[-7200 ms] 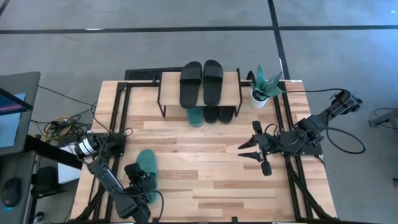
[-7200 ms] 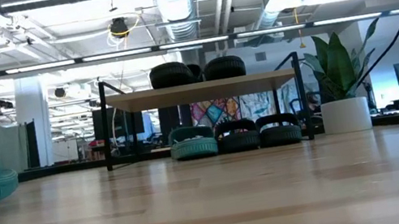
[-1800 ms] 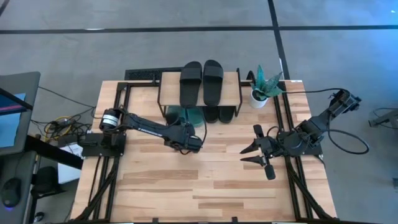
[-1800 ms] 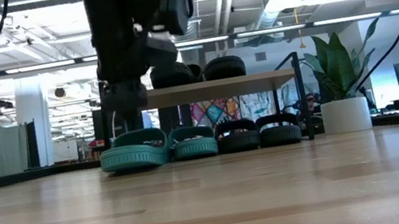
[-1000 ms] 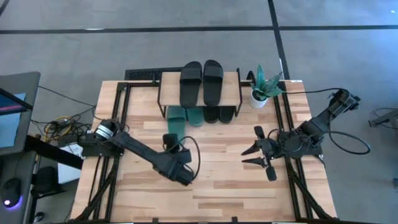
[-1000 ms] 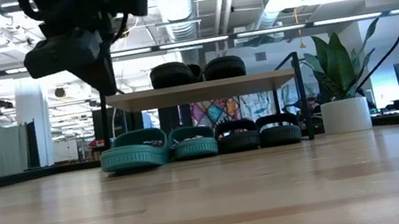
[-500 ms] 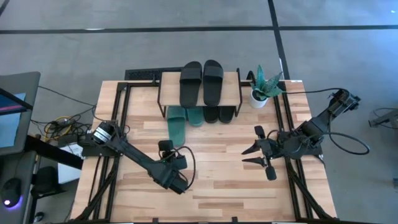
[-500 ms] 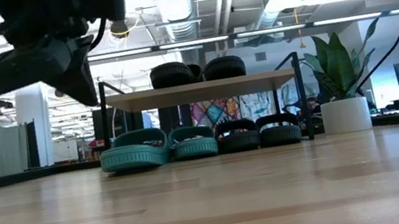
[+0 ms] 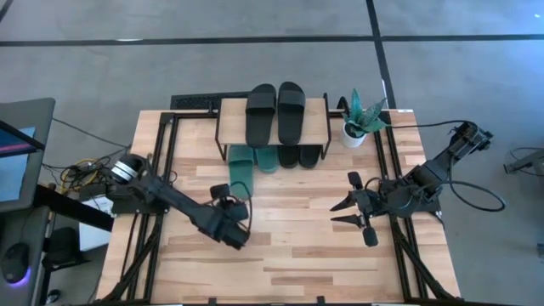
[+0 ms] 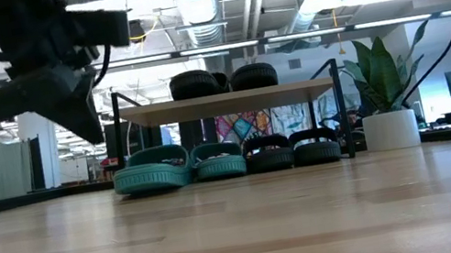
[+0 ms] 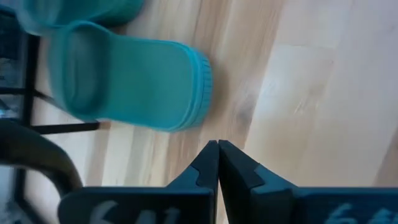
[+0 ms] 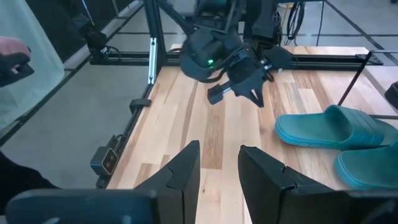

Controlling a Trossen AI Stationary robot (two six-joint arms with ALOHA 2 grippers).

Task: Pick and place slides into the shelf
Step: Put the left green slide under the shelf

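The shelf (image 9: 319,119) stands at the table's far middle, with a black pair of slides (image 9: 275,112) on its plank top. Under it sit a black pair (image 9: 299,156) and a green slide (image 9: 266,158). A second green slide (image 9: 242,167) lies sole-down on the table, its far end at the shelf's front left and its near end sticking out. My left gripper (image 9: 220,193) hovers shut just near of that slide (image 11: 130,84), touching nothing. My right gripper (image 9: 333,212) waits open at the table's right.
A potted plant (image 9: 358,119) stands right of the shelf at the far right. Black frame rails (image 9: 161,144) run along the table's left and right sides. Bare wood (image 9: 297,255) spreads over the near half of the table.
My left gripper has moved toward the shelf and away from the table's left edge, staying above the table. The green slide has moved from the table's near left to in front of the shelf.
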